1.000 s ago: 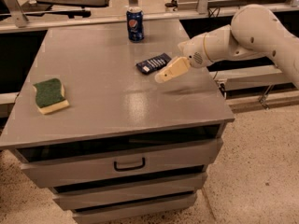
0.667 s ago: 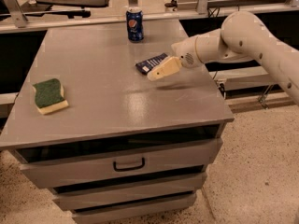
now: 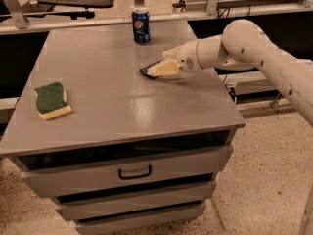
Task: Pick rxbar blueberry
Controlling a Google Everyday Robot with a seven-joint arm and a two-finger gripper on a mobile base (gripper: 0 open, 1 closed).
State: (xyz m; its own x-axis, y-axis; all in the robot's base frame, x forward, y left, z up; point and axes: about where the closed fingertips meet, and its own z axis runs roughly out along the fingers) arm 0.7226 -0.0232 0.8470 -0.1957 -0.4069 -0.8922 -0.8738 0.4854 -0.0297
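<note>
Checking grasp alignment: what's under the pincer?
The rxbar blueberry: only one dark end shows on the cabinet top. The pincer covers the rest.

Grey rectangular cabinet top (image 3: pixel 112 111): smooth, slight sheen
Cream plastic gripper (image 3: pixel 159 65), low over the top's far right: matt
Green-and-yellow sponge (image 3: pixel 51 100): rough

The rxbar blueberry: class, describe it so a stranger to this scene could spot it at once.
On the grey cabinet top, look right of centre, nearer than the Pepsi can. The gripper sits over the rxbar blueberry there. It is flat, dark and lying down, unlike the upright can and the green sponge at left.
</note>
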